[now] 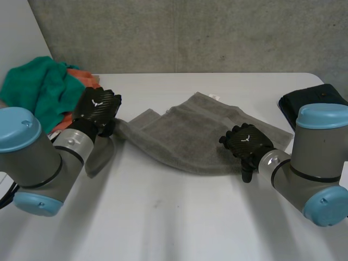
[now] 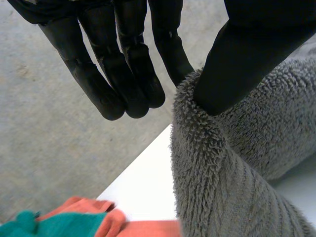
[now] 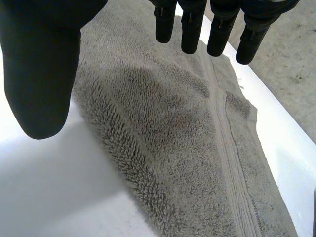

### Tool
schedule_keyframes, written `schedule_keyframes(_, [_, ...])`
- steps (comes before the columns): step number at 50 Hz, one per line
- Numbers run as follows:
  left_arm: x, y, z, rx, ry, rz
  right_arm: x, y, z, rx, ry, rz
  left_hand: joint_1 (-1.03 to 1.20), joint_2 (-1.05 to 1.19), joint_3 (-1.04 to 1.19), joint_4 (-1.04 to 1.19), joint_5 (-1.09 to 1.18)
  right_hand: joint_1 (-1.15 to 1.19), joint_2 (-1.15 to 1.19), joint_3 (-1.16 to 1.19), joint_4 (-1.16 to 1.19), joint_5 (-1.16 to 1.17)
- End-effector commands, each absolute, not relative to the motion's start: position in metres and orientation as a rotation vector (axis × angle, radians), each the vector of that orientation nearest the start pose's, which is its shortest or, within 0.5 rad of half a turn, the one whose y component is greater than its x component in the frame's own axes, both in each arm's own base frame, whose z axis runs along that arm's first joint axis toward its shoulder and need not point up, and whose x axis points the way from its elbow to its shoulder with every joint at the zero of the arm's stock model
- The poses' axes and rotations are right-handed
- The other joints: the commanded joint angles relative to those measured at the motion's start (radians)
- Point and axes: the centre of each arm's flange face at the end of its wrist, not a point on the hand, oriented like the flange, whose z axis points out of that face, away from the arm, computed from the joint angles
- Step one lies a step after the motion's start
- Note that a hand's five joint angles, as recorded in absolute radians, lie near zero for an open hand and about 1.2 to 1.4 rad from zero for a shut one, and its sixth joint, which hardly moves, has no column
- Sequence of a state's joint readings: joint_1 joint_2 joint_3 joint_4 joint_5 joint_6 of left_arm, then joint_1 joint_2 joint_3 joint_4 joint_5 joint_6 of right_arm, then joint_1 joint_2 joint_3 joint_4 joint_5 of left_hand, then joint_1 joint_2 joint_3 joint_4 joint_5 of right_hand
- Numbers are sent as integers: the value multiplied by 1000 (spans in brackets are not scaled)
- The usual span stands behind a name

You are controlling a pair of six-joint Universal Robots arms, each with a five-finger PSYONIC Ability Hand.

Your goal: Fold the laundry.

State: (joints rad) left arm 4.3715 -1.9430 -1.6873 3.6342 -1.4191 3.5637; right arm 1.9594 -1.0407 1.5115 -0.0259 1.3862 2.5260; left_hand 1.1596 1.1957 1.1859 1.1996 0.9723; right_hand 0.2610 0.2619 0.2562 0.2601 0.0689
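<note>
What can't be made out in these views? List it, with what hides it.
1. Head view: left end of the grey towel, under the left hand.
2. Left wrist view: that hand's thumb tip, sunk in the towel's fold.
3. Head view: the dark thing at far right, partly behind the right arm; kind unclear.
4. Head view: the towel's white tag, too small to read.

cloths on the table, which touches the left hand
The grey towel: its end is pinched between the thumb and forefinger of the left hand; the green cloth and orange cloth lie apart.

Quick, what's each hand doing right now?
Left hand: pinching the grey towel between its thumb and forefinger.
Right hand: open, above the towel, holding nothing.
</note>
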Motion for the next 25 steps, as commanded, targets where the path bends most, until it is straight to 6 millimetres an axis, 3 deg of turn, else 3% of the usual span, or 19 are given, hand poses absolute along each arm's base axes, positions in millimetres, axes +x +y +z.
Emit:
schedule_keyframes(1, [-257, -298, 192, 1075, 2084, -2252, 267, -281, 153, -1346, 2260, -1688, 237, 201, 210, 197, 249, 7, 7, 12, 8, 25])
schedule_keyframes(6, [-255, -295, 194, 1078, 2125, -2211, 259, -288, 162, -1270, 2314, -1702, 237, 201, 210, 197, 249, 2, 1, 7, 3, 19])
schedule_keyframes(9, [-253, -293, 209, 1057, 2100, -2238, 253, -287, 169, -1212, 2364, -1656, 237, 201, 210, 197, 249, -13, -14, -8, -12, 5])
schedule_keyframes(14, [-255, -275, 266, 1009, 1995, -2385, 244, -279, 179, -1147, 2428, -1519, 237, 201, 210, 197, 249, -28, -29, -23, -27, -10])
schedule_keyframes(20, [-266, -241, 322, 1014, 1925, -2546, 242, -278, 172, -1088, 2452, -1442, 237, 201, 210, 197, 249, -25, -26, -20, -24, -7])
schedule_keyframes(25, [-274, -226, 341, 1058, 1892, -2591, 238, -289, 159, -1062, 2466, -1455, 237, 201, 210, 197, 249, -1, -2, 3, 0, 16])
